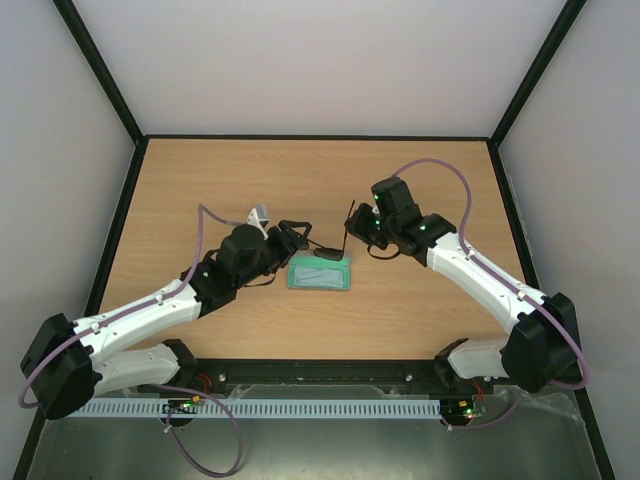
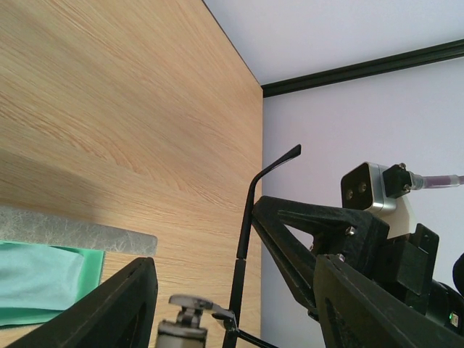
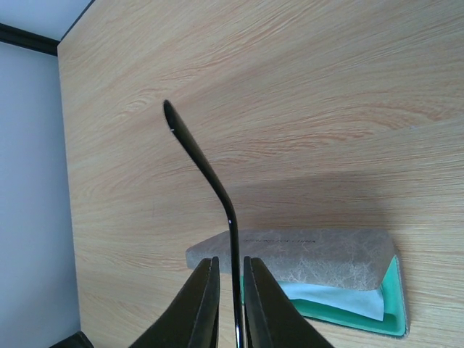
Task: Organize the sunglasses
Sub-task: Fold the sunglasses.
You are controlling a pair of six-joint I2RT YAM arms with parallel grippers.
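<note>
Grey case (image 3: 290,257) lettering illegible; right hand (image 3: 230,274) grips sunglasses (image 3: 210,181)

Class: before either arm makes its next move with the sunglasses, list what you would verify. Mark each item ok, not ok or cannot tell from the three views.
1. Right gripper pinches a temple of the sunglasses: ok, its fingers sit close on both sides.
2. Left gripper is open with its fingers clear of the frame: ok, they are wide apart.
3. Case lies open on the table: ok, its teal inside faces up.
4. Cloth leaves room in the case: cannot tell.
5. Temples folded flat: not ok, one sticks up.
6. Lenses unmarked: cannot tell.
</note>
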